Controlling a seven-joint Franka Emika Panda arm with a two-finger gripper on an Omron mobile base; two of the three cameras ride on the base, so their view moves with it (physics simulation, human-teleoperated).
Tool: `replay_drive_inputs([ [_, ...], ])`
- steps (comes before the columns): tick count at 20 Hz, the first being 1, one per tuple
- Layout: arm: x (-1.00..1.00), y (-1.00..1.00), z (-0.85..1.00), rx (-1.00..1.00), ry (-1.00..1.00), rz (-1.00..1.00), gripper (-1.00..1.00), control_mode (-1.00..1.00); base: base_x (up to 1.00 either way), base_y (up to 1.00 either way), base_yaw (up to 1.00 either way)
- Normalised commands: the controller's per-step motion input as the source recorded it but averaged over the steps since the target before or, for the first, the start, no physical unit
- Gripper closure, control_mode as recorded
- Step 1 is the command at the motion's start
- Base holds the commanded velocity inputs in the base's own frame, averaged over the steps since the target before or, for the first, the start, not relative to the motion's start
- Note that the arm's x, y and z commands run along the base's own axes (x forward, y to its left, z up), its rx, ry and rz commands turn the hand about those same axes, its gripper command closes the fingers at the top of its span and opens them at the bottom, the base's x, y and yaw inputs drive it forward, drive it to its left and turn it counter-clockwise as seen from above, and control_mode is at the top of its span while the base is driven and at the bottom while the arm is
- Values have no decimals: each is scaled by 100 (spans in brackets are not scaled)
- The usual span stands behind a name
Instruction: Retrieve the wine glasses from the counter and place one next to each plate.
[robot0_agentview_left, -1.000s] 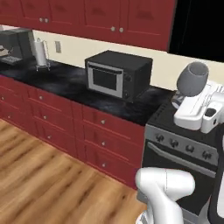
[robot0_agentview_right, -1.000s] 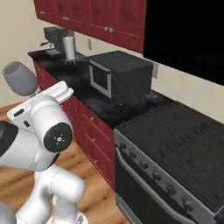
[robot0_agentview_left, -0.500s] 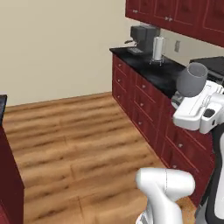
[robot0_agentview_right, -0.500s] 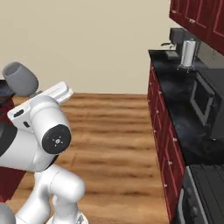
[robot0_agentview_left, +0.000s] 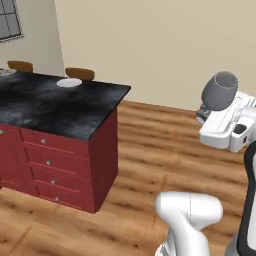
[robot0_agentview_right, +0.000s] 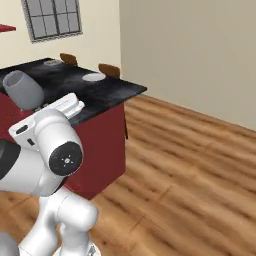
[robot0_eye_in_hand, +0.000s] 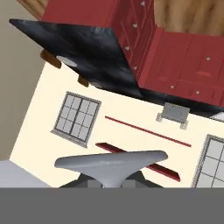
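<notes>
A grey translucent stemmed wine glass (robot0_agentview_left: 219, 91) is held in the two-finger claw (robot0_agentview_left: 206, 113), which is closed almost fully on the short stem. In the left base view the rounded bowl stands directly above the claw, tilted slightly away from the white hand. In the right base view the same glass (robot0_agentview_right: 23, 90) is seen above and to the left of the white hand, with the stem hidden by the arm. In the hand view the round foot of the glass (robot0_eye_in_hand: 111, 162) lies just above the finger tips, seen from the side.

A black marbled stone island counter (robot0_agentview_left: 60, 107) over dark red drawers is located well apart from the claw, to its left and lower in the left base view. A round plain white plate (robot0_agentview_left: 69, 83) rests on the far part of this counter. In the right base view a second, greyish plate (robot0_agentview_right: 52, 63) is seen beyond the white one (robot0_agentview_right: 93, 77). Two brown chair backs (robot0_agentview_left: 80, 73) stand behind the counter.
</notes>
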Motion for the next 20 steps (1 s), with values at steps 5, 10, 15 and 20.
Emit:
replay_drive_inputs([
  [5,0,0,0,0,0,0,100,100,4,-65,70],
  [10,0,0,0,0,0,0,100,100,59,-95,53],
  [15,0,0,0,0,0,0,100,100,100,-85,51],
  [20,0,0,0,0,0,0,100,100,98,-87,45],
])
